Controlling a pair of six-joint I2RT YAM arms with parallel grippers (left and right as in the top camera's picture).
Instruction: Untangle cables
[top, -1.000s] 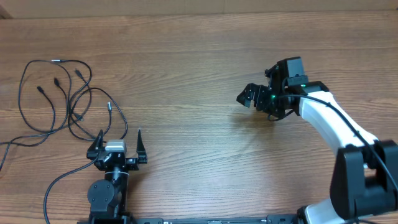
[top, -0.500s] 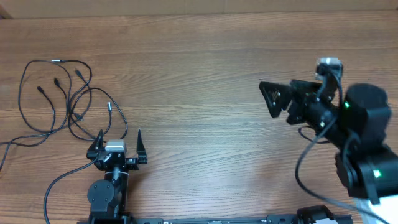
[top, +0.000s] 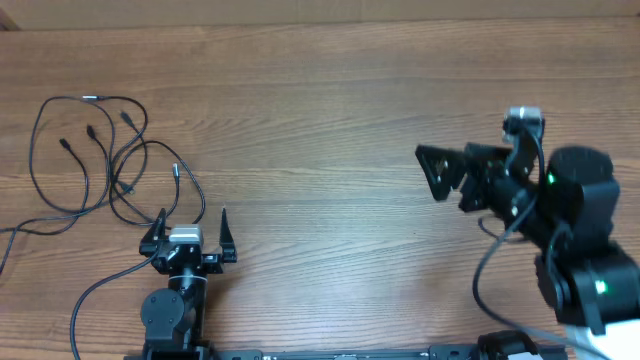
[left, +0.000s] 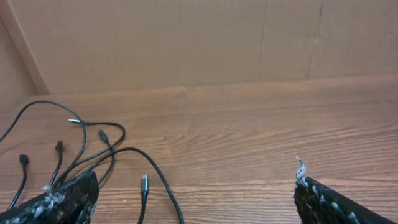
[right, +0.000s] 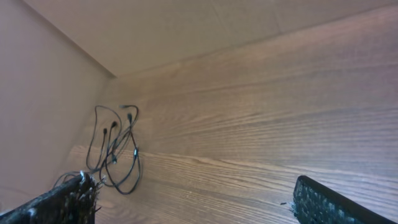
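Observation:
The cables (top: 95, 155) are thin black cords with small plug ends, lying in loose overlapping loops at the table's left. They also show in the left wrist view (left: 93, 149) and far off in the right wrist view (right: 118, 149). One silver-tipped plug (left: 144, 182) lies just ahead of my left gripper (top: 190, 225), which is open and empty right below the loops. My right gripper (top: 450, 172) is open and empty, raised above the table's right side, pointing left towards the cables.
A cardboard wall (left: 186, 43) stands along the table's far edge and left side. A thicker black wire (top: 90, 300) runs from the left gripper across the front left of the wooden table (top: 330, 110).
My right arm has lifted and swung back towards its base, its gripper now pointing left and open wide. The left arm and the cables have not moved.

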